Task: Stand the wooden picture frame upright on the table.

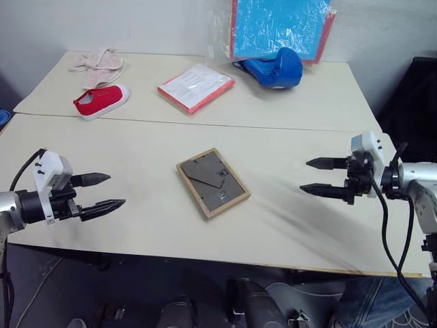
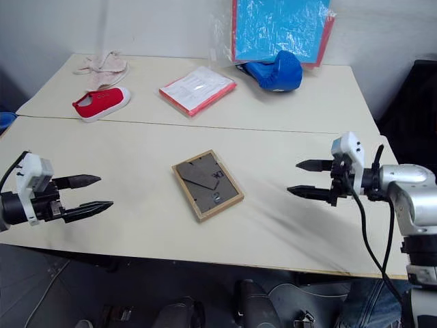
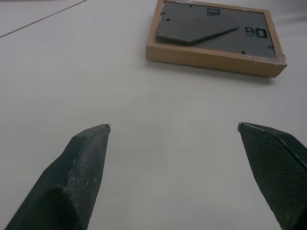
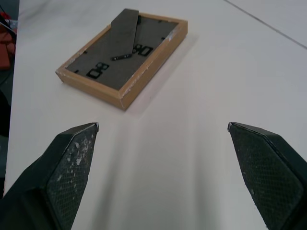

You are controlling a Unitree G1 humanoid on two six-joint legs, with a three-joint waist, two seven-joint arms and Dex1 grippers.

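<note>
The wooden picture frame [image 1: 212,182] lies flat, face down, in the middle of the cream table [image 1: 136,225], its dark backing board and folded stand facing up. My left gripper [image 1: 104,193] hovers open over the table's left front part, well to the left of the frame, pointing toward it. Open as well, my right gripper [image 1: 306,176] hangs over the table's right side and points at the frame from the other side. The left wrist view shows the frame [image 3: 214,39] ahead of the spread fingers [image 3: 79,170]; in the right wrist view the frame [image 4: 123,60] lies beyond the wide-apart fingertips [image 4: 72,165]. Neither gripper touches it.
On the adjoining far table sit a red shoe [image 1: 101,100], a pinkish cloth [image 1: 97,63], a red-edged flat packet [image 1: 195,87], a blue glove [image 1: 276,68] and a big blue red-edged board [image 1: 278,27] leaning on the wall. The near table edge [image 1: 225,263] runs just in front.
</note>
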